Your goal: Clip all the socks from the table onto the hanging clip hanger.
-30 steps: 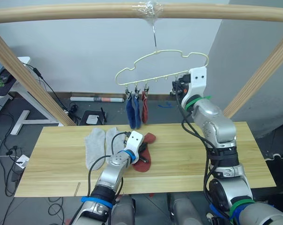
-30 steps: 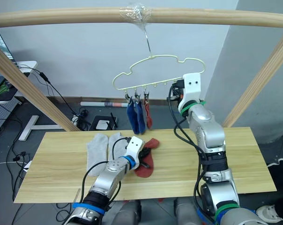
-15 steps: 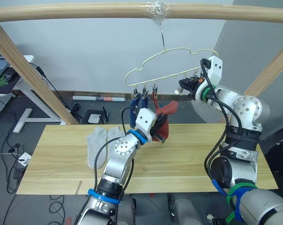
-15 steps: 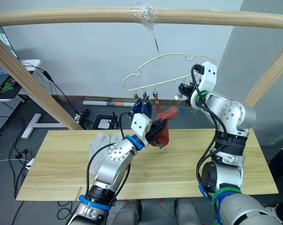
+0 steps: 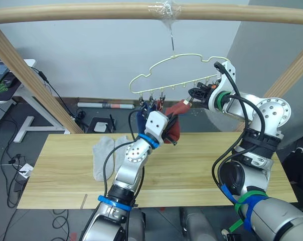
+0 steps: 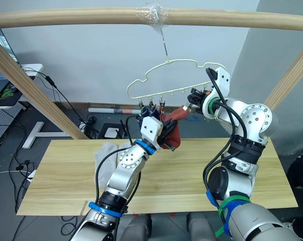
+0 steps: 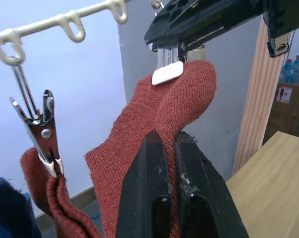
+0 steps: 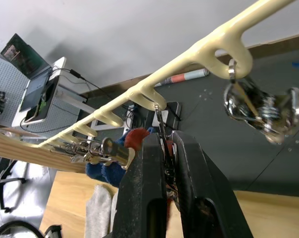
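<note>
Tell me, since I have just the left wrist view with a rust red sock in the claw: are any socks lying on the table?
Observer: Yes, two light grey socks lie side by side on the table, towards its left end.
Operator: What does the hanger hang from?
Observer: The hook of the clip hanger runs up to a taped spot on a round wooden bar overhead.
</note>
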Action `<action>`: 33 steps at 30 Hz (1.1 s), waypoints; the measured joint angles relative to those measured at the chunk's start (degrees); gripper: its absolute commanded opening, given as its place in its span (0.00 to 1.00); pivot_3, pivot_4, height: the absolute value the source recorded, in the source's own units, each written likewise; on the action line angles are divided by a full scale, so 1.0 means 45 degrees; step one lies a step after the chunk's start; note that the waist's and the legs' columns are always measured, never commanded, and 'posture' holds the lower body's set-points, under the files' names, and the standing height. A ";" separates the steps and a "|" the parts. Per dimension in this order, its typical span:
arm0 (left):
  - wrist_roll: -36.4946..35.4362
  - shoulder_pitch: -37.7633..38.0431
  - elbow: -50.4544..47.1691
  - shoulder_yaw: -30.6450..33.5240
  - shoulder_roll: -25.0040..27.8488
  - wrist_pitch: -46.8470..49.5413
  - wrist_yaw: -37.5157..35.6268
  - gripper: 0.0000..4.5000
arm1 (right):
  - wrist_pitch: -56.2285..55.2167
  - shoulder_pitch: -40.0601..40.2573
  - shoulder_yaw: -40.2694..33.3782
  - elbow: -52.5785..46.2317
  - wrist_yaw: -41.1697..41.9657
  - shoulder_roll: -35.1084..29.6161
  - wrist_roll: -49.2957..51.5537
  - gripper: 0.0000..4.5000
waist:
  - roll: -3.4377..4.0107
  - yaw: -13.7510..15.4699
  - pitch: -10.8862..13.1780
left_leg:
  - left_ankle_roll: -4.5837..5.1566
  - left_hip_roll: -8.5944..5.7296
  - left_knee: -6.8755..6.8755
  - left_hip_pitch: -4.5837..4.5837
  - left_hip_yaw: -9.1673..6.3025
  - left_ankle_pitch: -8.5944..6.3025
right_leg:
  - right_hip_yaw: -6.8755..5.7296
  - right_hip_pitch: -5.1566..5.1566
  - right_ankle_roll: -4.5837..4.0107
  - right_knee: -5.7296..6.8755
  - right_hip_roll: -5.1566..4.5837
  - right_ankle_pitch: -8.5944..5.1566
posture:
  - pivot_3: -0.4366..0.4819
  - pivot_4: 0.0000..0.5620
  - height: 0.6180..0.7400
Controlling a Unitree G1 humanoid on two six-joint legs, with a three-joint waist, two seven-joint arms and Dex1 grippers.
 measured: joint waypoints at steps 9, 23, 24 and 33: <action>-0.0041 -0.0148 0.0105 -0.0004 -0.0127 -0.0122 -0.0023 0.00 | 0.0541 -0.0347 -0.1166 -0.0155 -0.0462 0.0643 -0.0164 0.29 | 0.0000 -0.0019 0.0000 | 0.0001 0.0000 -0.0002 -0.0002 0.0000 0.0000 | -0.0002 -0.0003 0.0000 -0.0001 0.0001 -0.0001 | 0.44 0.42 1.00; -0.0106 -0.0689 0.0616 0.0037 -0.0300 0.0293 -0.0223 0.00 | 0.1060 0.1024 -0.0357 -0.2862 0.0531 -0.0849 0.0603 0.99 | 0.0012 -0.0324 0.0008 | 0.0010 0.0001 -0.0012 -0.0035 0.0010 -0.0006 | 0.0006 -0.0049 0.0012 -0.0002 0.0001 -0.0006 | 0.42 0.41 1.00; -0.0120 -0.0780 0.0855 0.0066 -0.0355 0.0369 -0.0219 0.00 | 0.1058 0.1443 0.0137 -0.3454 0.0895 -0.1365 0.0807 0.99 | 0.0014 -0.0353 0.0008 | 0.0011 0.0000 -0.0012 -0.0035 0.0014 -0.0007 | 0.0009 -0.0051 0.0014 -0.0001 0.0001 -0.0007 | 0.42 0.40 1.00; -0.1019 -0.1104 0.1293 0.0820 -0.0005 0.1511 -0.0766 0.55 | -0.3929 0.6969 0.5694 -0.7239 0.2375 -0.4080 -0.0804 1.00 | 0.0010 -0.0748 0.0011 | 0.0009 0.0002 -0.0010 -0.0035 0.0061 -0.0010 | 0.0048 -0.0089 0.0061 0.0008 0.0002 -0.0024 | 0.41 0.40 1.00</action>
